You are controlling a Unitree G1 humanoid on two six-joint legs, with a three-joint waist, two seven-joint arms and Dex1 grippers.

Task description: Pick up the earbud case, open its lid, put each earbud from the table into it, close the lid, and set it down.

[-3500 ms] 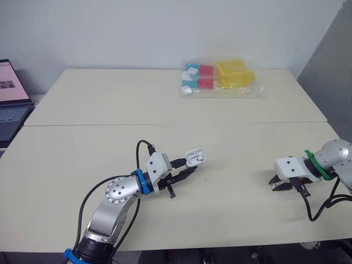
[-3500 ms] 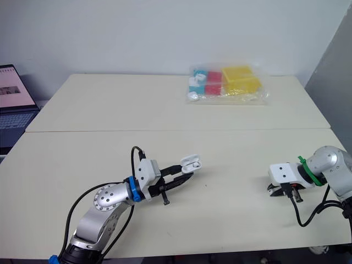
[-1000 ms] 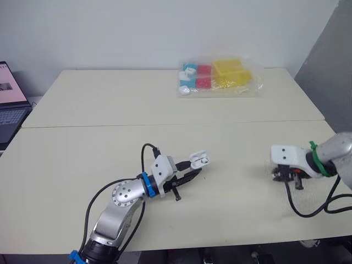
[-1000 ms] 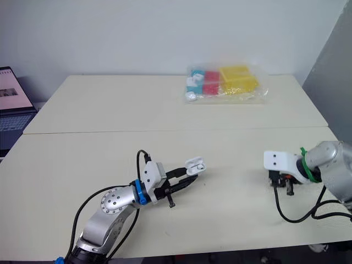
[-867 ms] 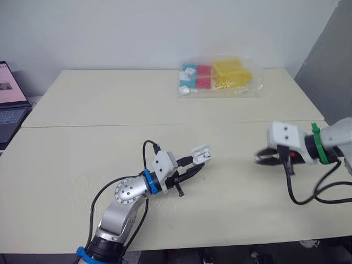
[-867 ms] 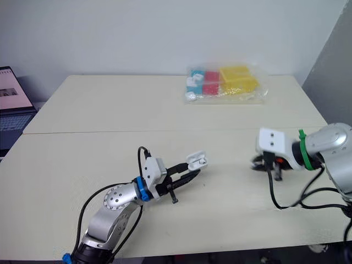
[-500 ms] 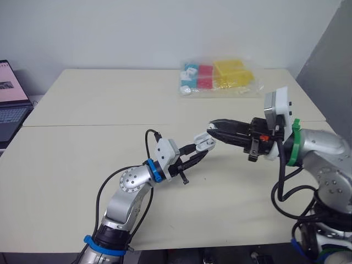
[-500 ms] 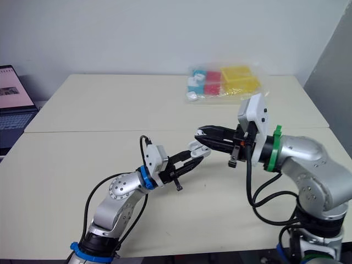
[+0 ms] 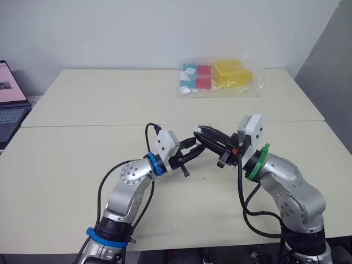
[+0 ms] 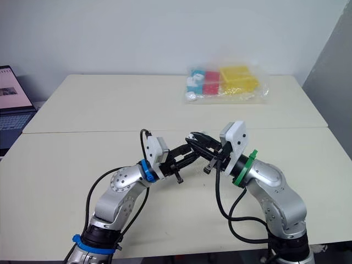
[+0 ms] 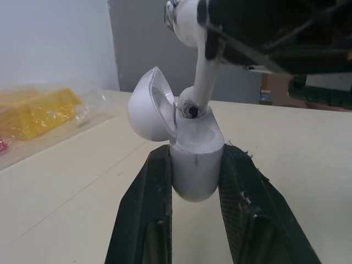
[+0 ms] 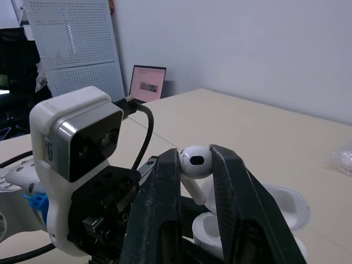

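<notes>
My left gripper (image 11: 196, 155) is shut on the white earbud case (image 11: 197, 165), held upright above the table with its lid (image 11: 149, 105) swung open. My right gripper (image 12: 195, 157) is shut on a white earbud (image 12: 194, 161), pinched by its head. The earbud's stem (image 11: 203, 77) points down into the case and its tip touches one socket. In the left eye view the two grippers meet above the near table's middle, the left gripper (image 9: 195, 148) just below the right gripper (image 9: 203, 132). The case (image 12: 258, 217) sits right under the earbud.
A clear bag of coloured blocks (image 9: 217, 77) lies at the back of the far table. A laptop (image 9: 10, 107) stands off the left edge. The cream table (image 9: 82, 110) has a seam running across its middle.
My right gripper has come up from the table's right side and swung left to the case with the earbud. My left gripper has raised the open case a little toward it.
</notes>
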